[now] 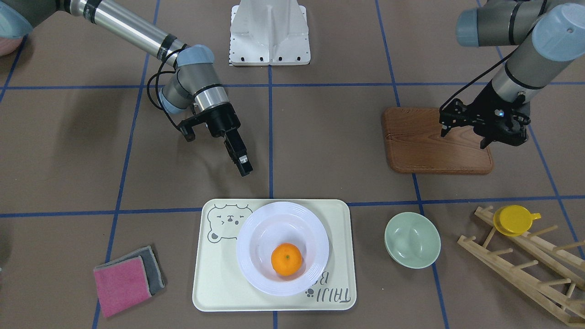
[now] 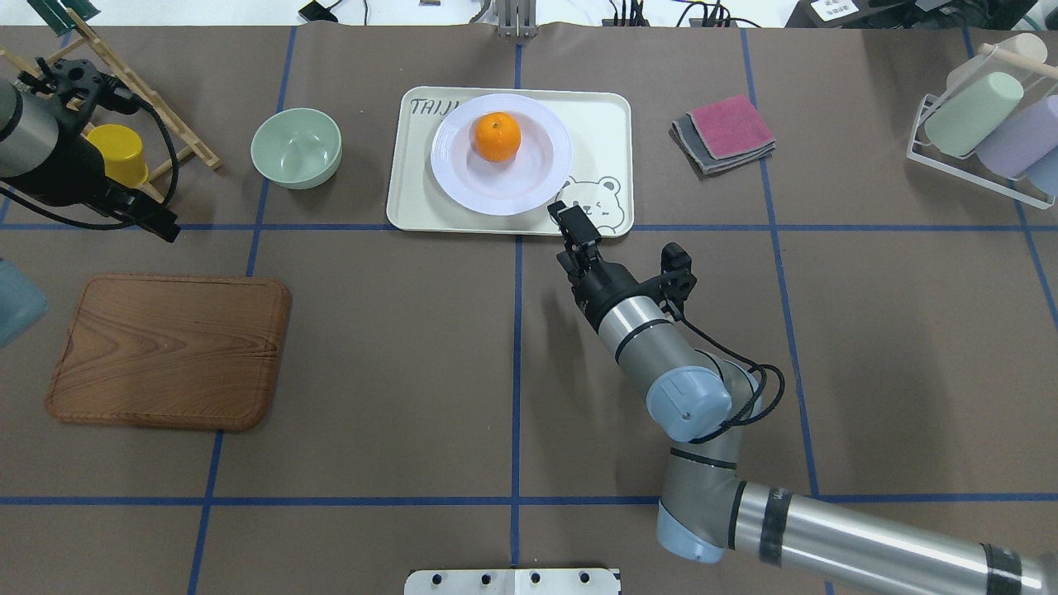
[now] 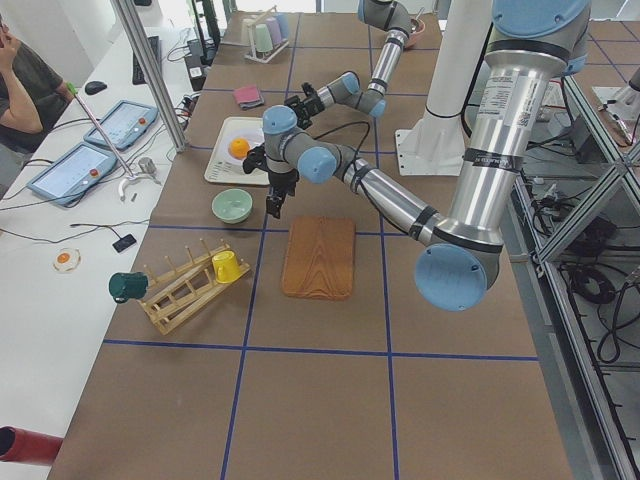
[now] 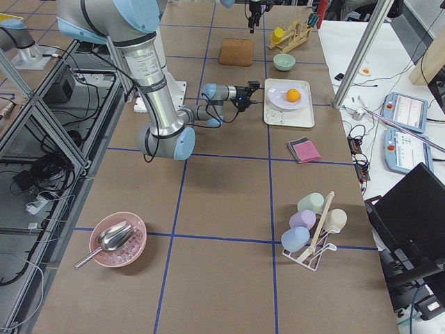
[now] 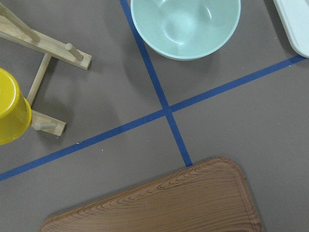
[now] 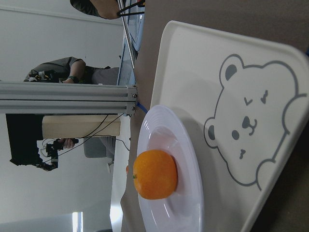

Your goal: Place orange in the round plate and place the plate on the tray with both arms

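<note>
In the front-facing view, the right end effector [image 1: 245, 170] hangs above the bare tabletop [image 1: 68, 151]. It points toward 5 o'clock, with its tip just beyond the 12 o'clock edge of the tray [image 1: 219, 283]. It touches neither the tray nor the round plate [image 1: 247, 246]. Its fingers [image 1: 239, 153] are spread wide apart. The right arm runs back from the wrist toward 10 o'clock. The left end effector [image 1: 484, 142] hangs over the 3 o'clock edge of the wooden board [image 1: 425, 146]. Its own camera shows none of its tips, but it is wide open too. The left arm climbs away toward 1 o'clock. The round plate sits flat on the tray near its middle, covering part of the bear drawing at the tray's 10 o'clock corner and part of the lettering at its 5 o'clock corner. The orange [image 1: 286, 259] lies in the plate's sunken centre, toward 6 o'clock. At 3 o'clock of the tray, on the tabletop, stands a pale-green bowl [image 1: 412, 240]. Farther toward 3 o'clock lies a wooden rack [image 1: 521, 269] with a yellow cup [image 1: 514, 220] upturned on a peg at its 11 o'clock end. At 8 o'clock of the tray, a pink cloth [image 1: 121, 285] lies on a grey cloth [image 1: 153, 265].
</note>
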You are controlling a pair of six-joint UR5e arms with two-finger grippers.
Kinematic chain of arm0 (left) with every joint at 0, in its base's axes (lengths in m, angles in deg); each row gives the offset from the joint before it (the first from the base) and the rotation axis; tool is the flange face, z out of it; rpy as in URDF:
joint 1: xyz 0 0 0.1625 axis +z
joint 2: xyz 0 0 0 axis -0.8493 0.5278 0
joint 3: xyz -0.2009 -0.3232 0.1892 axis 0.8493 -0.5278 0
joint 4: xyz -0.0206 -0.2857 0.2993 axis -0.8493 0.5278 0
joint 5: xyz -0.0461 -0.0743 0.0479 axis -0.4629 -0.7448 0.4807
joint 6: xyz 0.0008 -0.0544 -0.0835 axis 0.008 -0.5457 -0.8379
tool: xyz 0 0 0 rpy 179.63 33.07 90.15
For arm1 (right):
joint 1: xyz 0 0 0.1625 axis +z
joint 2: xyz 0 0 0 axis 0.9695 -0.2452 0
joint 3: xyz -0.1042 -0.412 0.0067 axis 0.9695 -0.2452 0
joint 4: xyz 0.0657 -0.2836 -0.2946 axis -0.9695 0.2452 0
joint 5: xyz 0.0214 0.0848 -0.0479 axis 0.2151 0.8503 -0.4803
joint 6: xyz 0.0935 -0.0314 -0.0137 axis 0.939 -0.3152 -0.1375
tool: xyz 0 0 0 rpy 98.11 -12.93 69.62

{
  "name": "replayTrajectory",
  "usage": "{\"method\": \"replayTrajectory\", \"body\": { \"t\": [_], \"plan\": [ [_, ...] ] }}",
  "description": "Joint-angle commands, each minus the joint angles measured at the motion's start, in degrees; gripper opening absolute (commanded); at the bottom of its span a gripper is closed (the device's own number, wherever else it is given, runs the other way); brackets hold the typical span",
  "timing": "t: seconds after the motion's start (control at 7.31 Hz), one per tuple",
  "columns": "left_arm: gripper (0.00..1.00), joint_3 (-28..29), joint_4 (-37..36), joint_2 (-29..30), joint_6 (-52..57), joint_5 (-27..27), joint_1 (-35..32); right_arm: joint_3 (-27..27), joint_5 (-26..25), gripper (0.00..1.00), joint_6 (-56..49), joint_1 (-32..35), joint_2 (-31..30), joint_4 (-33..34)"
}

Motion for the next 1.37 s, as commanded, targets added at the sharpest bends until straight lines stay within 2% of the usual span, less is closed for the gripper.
{"method": "replayTrajectory", "body": {
  "t": [0.0, 0.14, 0.27, 0.41, 0.68, 0.82, 0.96, 1.09, 1.23],
  "plan": [
    [0.99, -0.1, 0.2, -0.9, 1.0, 0.2, -0.2, 8.4, 3.4, 0.99, -18.6, -3.2, -4.5, -0.1],
    [0.99, -0.9, 0.2, -1.8, 2.9, 0.2, -0.4, 11.2, 11.0, 0.99, -29.0, -2.6, -7.6, -0.1],
    [0.99, -1.7, 0.2, -2.6, 3.9, 0.2, -0.6, 12.4, 19.0, 0.99, -35.0, 1.0, -10.2, 0.1],
    [0.99, -2.4, 0.1, -3.0, 3.9, 0.2, -0.6, 13.1, 30.1, 0.99, -37.4, 7.9, -13.0, 0.1],
    [0.99, -2.9, 0.1, -3.1, 5.7, 0.2, -0.6, 12.5, 63.5, 0.99, -50.4, 28.6, -19.2, 0.4],
    [0.99, -3.1, 0.2, -4.7, 11.0, 0.3, -1.2, 12.0, 73.1, 0.99, -59.5, 36.2, -21.9, 1.2],
    [0.99, -3.4, 0.3, -5.8, 15.4, 0.1, -2.6, 11.8, 80.6, 0.99, -68.9, 42.1, -24.0, 5.2],
    [0.99, -3.4, 0.3, -7.2, 17.4, -0.1, -3.9, 12.0, 83.0, 0.99, -78.9, 45.8, -26.5, 8.2],
    [0.99, -3.4, 0.3, -8.0, 20.1, -0.3, -5.4, 11.8, 82.4, 0.99, -86.7, 47.3, -28.9, 11.4]
  ]
}}
